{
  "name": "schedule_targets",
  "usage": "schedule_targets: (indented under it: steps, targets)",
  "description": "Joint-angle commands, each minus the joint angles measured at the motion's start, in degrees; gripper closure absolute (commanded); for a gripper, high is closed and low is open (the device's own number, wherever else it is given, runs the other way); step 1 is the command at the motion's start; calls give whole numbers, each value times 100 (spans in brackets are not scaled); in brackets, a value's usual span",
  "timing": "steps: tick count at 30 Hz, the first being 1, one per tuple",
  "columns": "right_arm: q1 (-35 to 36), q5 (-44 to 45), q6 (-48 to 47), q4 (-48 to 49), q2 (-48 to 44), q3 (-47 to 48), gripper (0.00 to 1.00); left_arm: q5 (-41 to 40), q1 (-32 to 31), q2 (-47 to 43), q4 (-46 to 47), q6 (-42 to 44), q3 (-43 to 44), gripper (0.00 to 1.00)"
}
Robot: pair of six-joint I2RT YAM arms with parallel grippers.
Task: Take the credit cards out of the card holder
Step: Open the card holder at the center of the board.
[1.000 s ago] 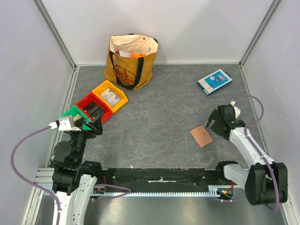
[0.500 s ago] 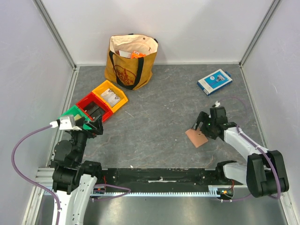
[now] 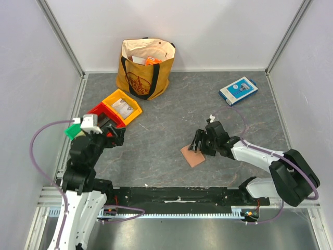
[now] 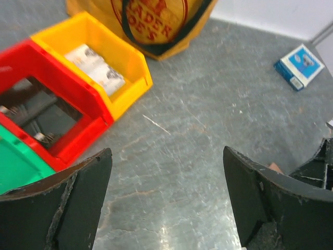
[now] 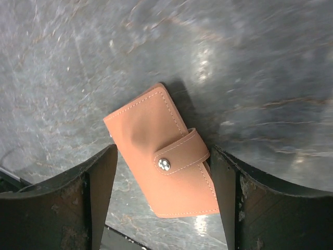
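The card holder (image 3: 193, 155) lies shut on the grey table, a pinkish-tan wallet with its snap tab fastened (image 5: 156, 166). The credit cards are hidden inside it. My right gripper (image 3: 198, 145) straddles the holder's near end (image 5: 162, 159), jaws open. The right finger (image 5: 229, 187) touches the tab side, while a strip of table shows between the left finger (image 5: 99, 182) and the holder. My left gripper (image 3: 115, 136) hangs wide open over bare table (image 4: 166, 166) near the bins, holding nothing.
A tan tote bag (image 3: 147, 67) stands at the back. Yellow (image 3: 121, 106) and red (image 3: 101, 117) bins sit at the left, with a green one (image 4: 15, 166) beside them. A blue-and-white flat box (image 3: 238, 90) lies at the back right.
My right gripper has slid left across the table, and the card holder has moved left with it. Its jaws have narrowed around the holder. The left arm has lowered and shifted slightly right.
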Motion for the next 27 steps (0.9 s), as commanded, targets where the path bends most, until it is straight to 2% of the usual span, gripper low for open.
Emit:
schedule_targets:
  steps: [1, 4, 7, 12, 16, 20, 23, 27]
  targets:
    - [643, 392, 321, -374, 293, 149, 21, 1033, -5, 944, 21, -705, 232, 7]
    - [898, 463, 268, -453, 364, 263, 21, 1684, -75, 1639, 64, -1267, 329, 7]
    - [925, 621, 102, -637, 162, 229, 21, 1853, -627, 2070, 266, -1786, 260, 8]
    - [934, 473, -171, -901, -207, 106, 26, 1379, -1928, 2562, 1047, -2735, -250, 9]
    - [1039, 331, -241, -867, -322, -17, 31, 510, -2878, 2985, 1601, -3386, -584, 11]
    - [1136, 174, -277, -630, -226, -62, 41, 113, -3423, 3546, 2190, -3791, -708, 17]
    - [1215, -11, -215, -296, -67, -53, 45, -159, -3714, 3995, 2489, -3932, -690, 22]
    - [1312, -126, -233, 30, 152, 35, 49, -406, -4048, 4733, 2752, -3950, -497, 24]
